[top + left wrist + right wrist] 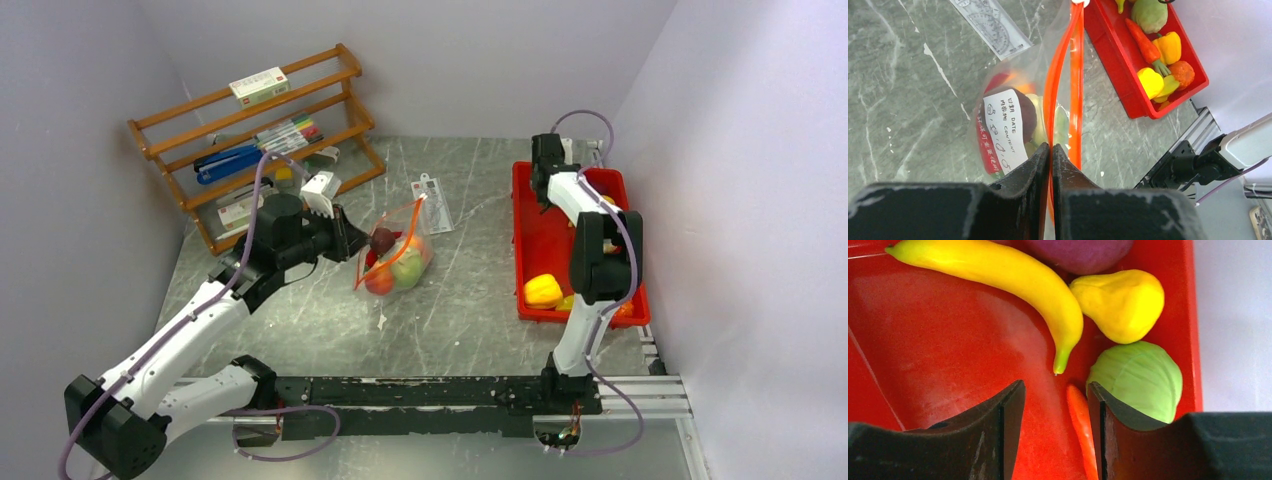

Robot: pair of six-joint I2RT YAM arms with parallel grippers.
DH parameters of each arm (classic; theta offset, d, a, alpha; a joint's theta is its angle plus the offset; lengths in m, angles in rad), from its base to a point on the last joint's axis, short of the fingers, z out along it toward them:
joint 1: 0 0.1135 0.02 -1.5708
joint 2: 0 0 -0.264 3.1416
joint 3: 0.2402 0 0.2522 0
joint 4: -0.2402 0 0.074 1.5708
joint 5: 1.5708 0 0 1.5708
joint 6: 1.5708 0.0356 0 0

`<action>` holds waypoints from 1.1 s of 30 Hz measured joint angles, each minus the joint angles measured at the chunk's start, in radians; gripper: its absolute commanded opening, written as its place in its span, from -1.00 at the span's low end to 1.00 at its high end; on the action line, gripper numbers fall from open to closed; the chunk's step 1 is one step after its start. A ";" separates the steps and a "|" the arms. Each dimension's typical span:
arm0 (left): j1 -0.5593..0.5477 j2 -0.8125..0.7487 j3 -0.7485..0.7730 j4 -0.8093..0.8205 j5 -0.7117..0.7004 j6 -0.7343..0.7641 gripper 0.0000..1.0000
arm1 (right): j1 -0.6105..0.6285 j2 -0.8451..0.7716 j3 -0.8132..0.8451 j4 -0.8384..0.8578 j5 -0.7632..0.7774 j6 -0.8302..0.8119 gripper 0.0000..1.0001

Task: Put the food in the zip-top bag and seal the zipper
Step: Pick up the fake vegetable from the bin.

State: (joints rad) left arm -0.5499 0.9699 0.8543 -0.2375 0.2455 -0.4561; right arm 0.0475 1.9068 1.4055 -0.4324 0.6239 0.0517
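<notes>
The clear zip-top bag lies mid-table and holds a dark purple ball, a green ball and a peach ball. My left gripper is shut on the zipper, as the left wrist view shows. One red-orange strip of the zipper runs between the jaws, and the other strip stands apart from it. My right gripper is open low over the red tray. A slim orange-red toy lies between its fingers, next to a banana.
The red tray at right also holds a yellow pepper, a green cabbage and a yellow pear. A wooden rack stands back left. A flat white packet lies behind the bag.
</notes>
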 measured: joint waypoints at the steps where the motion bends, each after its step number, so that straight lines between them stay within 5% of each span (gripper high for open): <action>1: 0.000 0.000 -0.002 -0.003 0.000 0.002 -0.86 | -0.001 0.021 0.019 -0.014 -0.005 0.006 -0.02; 7: 0.000 0.011 -0.003 -0.010 0.000 0.008 -0.86 | -0.003 0.007 0.026 -0.106 -0.012 0.095 0.00; 14: 0.000 0.049 -0.003 -0.022 0.010 0.012 -0.86 | -0.015 -0.119 -0.156 -0.145 -0.029 0.105 0.04; 33: 0.000 0.099 0.011 -0.014 0.055 0.019 -0.86 | -0.112 -0.050 -0.220 -0.162 -0.085 0.077 -0.01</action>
State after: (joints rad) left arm -0.5499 1.0691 0.8650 -0.2520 0.3004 -0.4370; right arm -0.0647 1.8565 1.1851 -0.5945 0.5392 0.1287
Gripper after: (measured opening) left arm 0.071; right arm 0.514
